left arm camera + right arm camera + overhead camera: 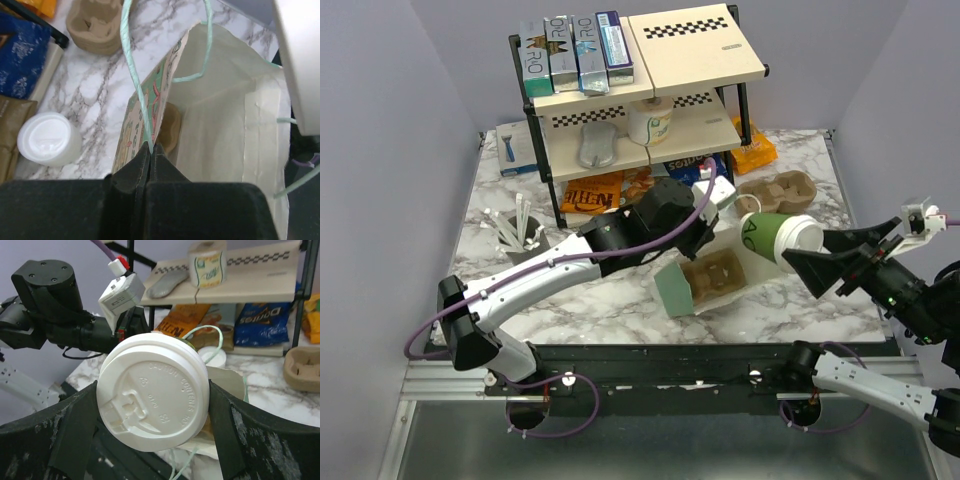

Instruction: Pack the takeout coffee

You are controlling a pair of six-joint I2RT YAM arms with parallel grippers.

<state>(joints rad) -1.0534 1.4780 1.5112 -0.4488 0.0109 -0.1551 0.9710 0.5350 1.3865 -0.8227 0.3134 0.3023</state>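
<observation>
Just right of the paper bag (705, 285) standing on the bench (610, 305), the takeout coffee (772, 235) hangs tilted, base aimed left at the bag's mouth, the right gripper (807, 250) with jaws clamped near its lid, the left gripper (151, 150) with jaws pinching the bag's rim.

Walls (390, 120) plain pale lilac | table (620, 308) white marble, grey veins | two-tier shelf (695, 50) at far edge, cream boards, black frame | light soft, even

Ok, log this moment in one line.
left end effector: shut on bag edge | right end effector: shut on takeout coffee, tilted, beside bag | status: coffee not bagged
</observation>
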